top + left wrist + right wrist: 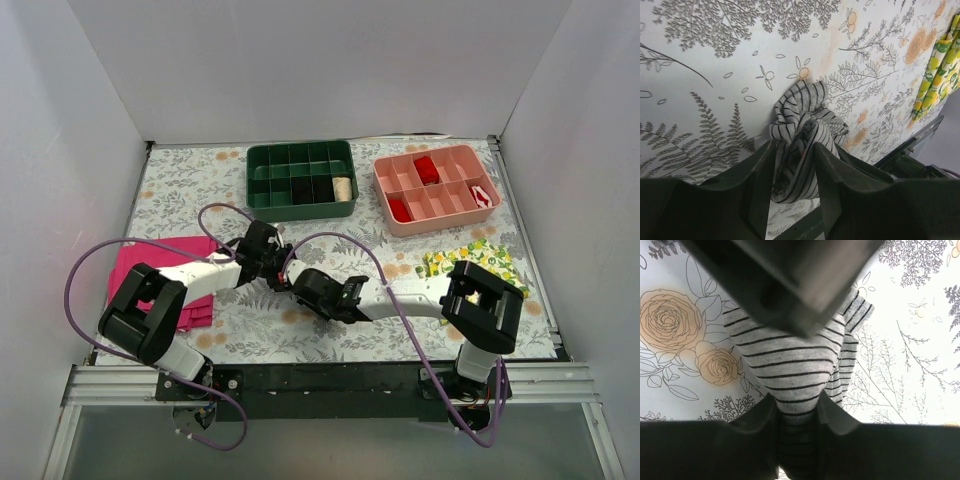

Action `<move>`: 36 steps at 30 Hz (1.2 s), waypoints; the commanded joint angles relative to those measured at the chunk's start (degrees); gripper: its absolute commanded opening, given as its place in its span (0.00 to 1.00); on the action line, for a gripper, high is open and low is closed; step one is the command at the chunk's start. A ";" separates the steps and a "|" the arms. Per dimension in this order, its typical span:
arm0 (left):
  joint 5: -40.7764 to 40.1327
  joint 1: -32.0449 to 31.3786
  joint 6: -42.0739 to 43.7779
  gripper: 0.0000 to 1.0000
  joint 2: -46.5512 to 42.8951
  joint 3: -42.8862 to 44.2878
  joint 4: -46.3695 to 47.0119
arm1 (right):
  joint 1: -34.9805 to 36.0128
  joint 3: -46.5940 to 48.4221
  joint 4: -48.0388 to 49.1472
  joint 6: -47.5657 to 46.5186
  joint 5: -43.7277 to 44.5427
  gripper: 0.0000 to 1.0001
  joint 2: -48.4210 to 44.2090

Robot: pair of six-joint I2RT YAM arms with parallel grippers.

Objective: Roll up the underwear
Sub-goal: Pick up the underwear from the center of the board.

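The underwear (800, 110) is a bunched grey-and-white striped bundle on the floral tablecloth. A speck of its orange trim shows between the left fingers. My left gripper (794, 150) is opening at one end of it. My right gripper (797, 402) is shut on the striped fabric (790, 360) from the other side. In the top view both grippers meet mid-table, left (272, 252) and right (305, 285), and hide the underwear between them. The left arm's dark housing (790, 280) fills the top of the right wrist view.
A magenta cloth (160, 275) lies at the left. A lemon-print cloth (480, 262) lies at the right and shows in the left wrist view (935, 65). A green divided tray (300, 180) and a pink divided tray (435, 188) stand at the back. White walls enclose the table.
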 commanded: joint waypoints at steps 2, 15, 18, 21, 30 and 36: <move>-0.10 3.54 2.09 0.47 -3.04 2.00 -3.79 | -3.90 -3.34 -6.82 1.66 -8.26 0.08 2.85; -4.58 11.89 1.74 0.71 -19.48 2.97 -9.42 | -25.43 4.82 -1.11 11.58 -38.06 0.01 -6.65; -4.32 12.07 2.18 0.71 -20.01 2.45 -9.59 | -28.77 9.39 -1.19 13.26 -41.67 0.01 -5.69; -4.14 12.33 2.62 0.71 -19.75 2.18 -9.60 | -31.49 14.05 -1.20 15.71 -44.83 0.01 -4.63; -5.72 14.70 4.03 0.72 -19.48 3.67 -11.44 | -37.04 29.77 -5.58 18.71 -43.18 0.01 1.87; -6.07 17.25 6.13 0.76 -18.60 5.08 -13.81 | -37.30 45.59 -12.43 19.59 -33.60 0.01 9.60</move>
